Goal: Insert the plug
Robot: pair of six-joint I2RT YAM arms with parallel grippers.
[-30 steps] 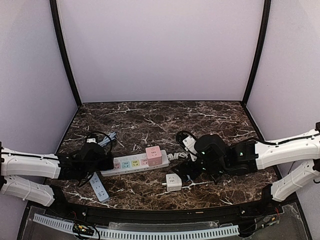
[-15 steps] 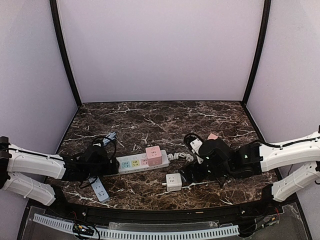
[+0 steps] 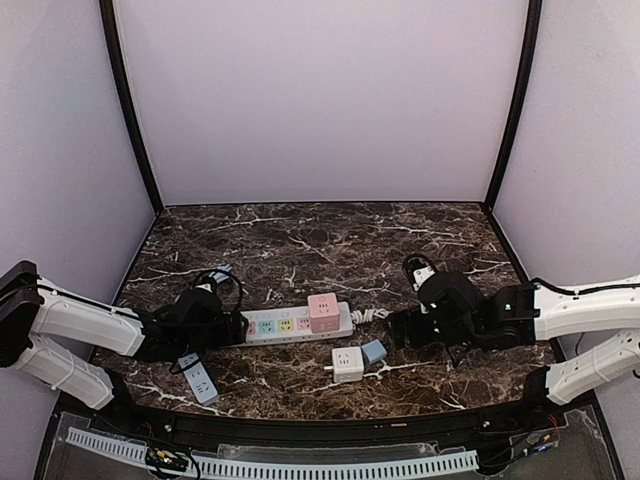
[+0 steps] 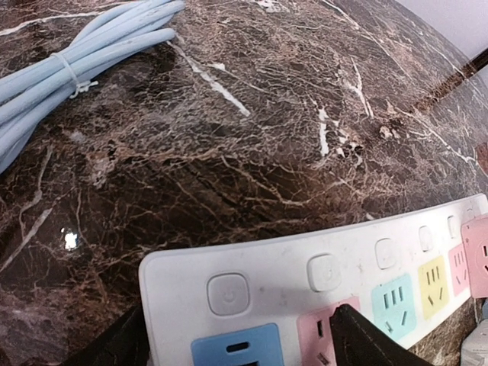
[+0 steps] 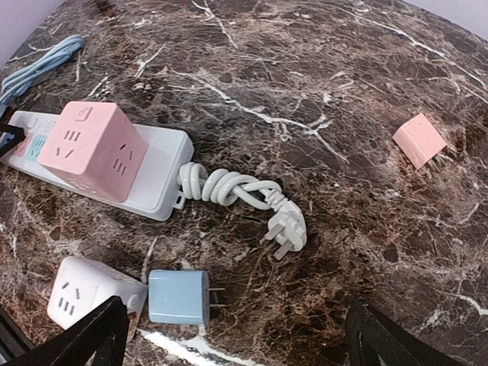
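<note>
Hidden stuff first. From above, hardly anything to make out of the left gripper [image 3: 230,325] or right gripper [image 3: 398,332], just black lumps against dark stone. Wrist views are cropped too, with only fingertips poking up from the bottom edge. Power strip [image 4: 320,278] chopped off at 3 and 6 o'clock in the left one. Small pink adapter [image 5: 419,139] only caught by the right wrist camera, up at 2 o'clock, pins half lost in the veining.

Materials: glossy brown-black marble tabletop [image 3: 300,240] with white veins. Strip is a long smooth white plastic bar with rounded corners, pastel socket faces and a round button above each. Chunky pink cube [image 5: 91,149] sitting on its 3 o'clock end. Twisted white cord [image 5: 229,189] ending in a loose three-pin plug [image 5: 286,232]. Pale blue cable bundle [image 4: 76,49], tied, at 11 o'clock in the left wrist view.

Blue plug [image 5: 179,296]: small matte pale-blue block, rounded edges, two thin metal pins pointing to 3 o'clock. Lying flat on the marble, off the strip, at 4 o'clock from the pink cube in the top view. Right up against the white cube socket [image 5: 91,293]; touching or not, can't tell.

Left fingers [image 4: 114,345] spread wide, straddling the strip's 9 o'clock end, not clamped on anything. Right fingers [image 5: 95,335] wide apart too, bare marble between, holding nothing.
</note>
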